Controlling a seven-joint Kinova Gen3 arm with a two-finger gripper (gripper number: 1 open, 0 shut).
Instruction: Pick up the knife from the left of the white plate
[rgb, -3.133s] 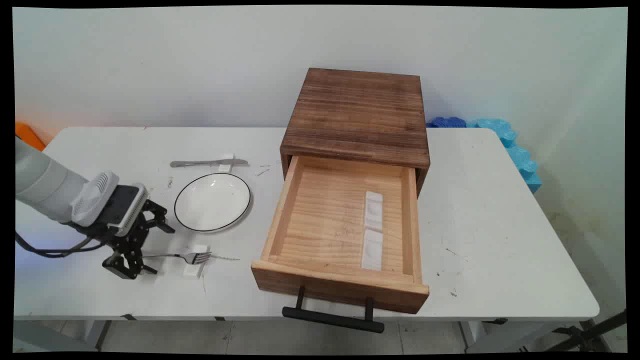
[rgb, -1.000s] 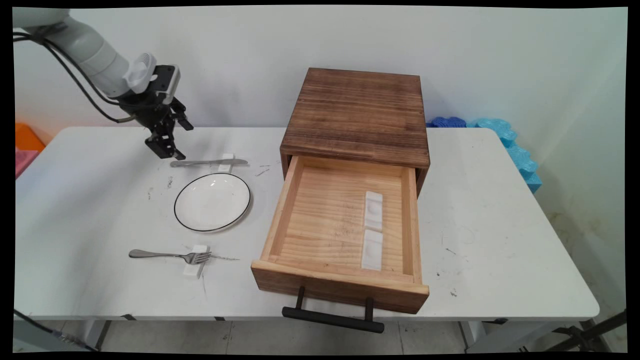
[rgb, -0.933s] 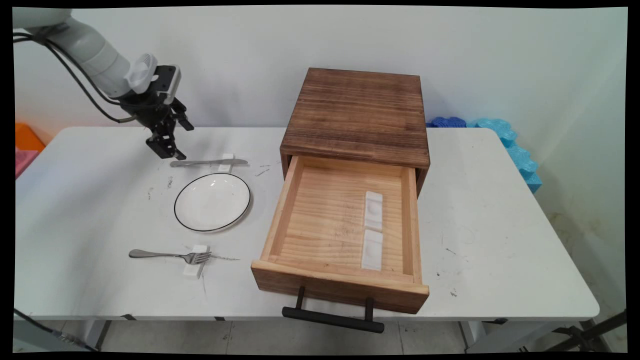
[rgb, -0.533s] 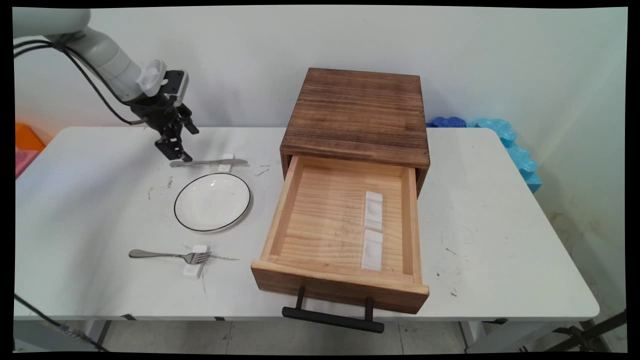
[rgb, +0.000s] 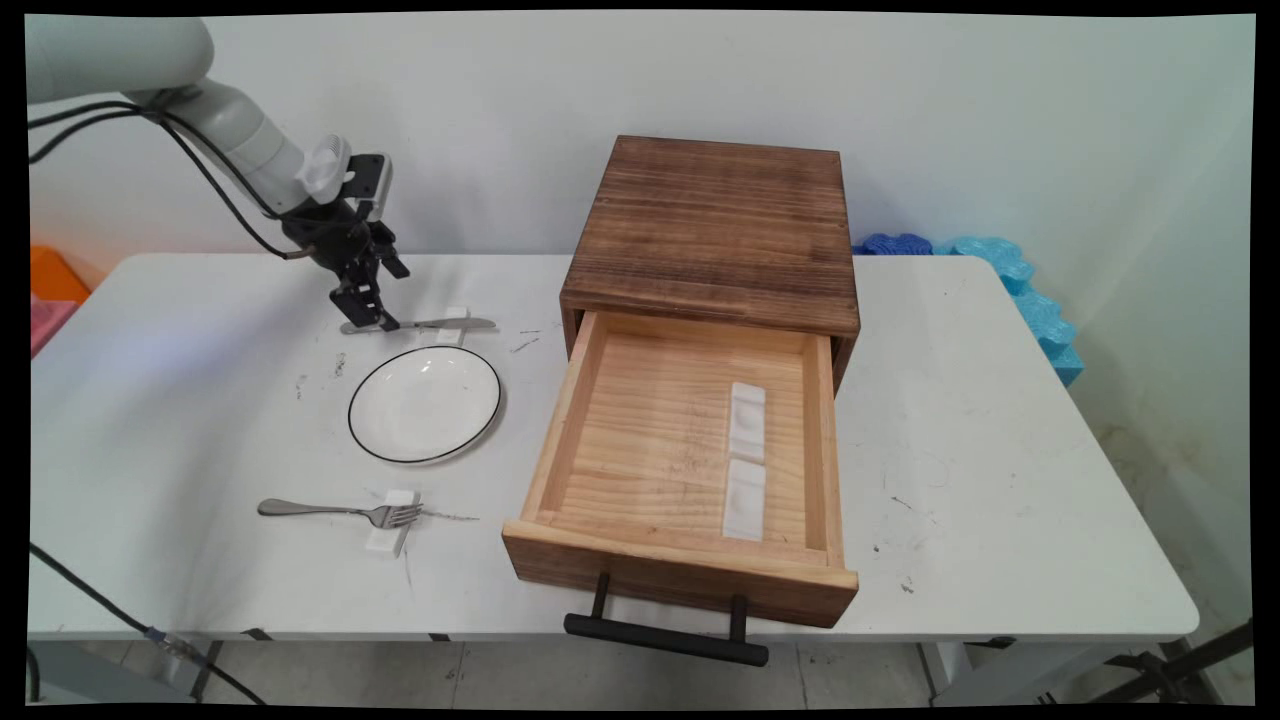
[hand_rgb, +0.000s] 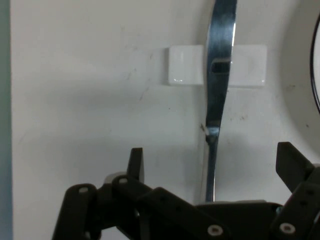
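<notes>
Claw (hand_rgb: 210, 160) spread astride knife (hand_rgb: 218, 95) handle

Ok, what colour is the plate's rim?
Black, on a white plate; clearest in the main view.

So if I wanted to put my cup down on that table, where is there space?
The widest bare stretch of table lies right of the open drawer. A smaller patch sits left of the plate and fork. It is crowded behind the plate, where the open gripper straddles the knife.
</notes>
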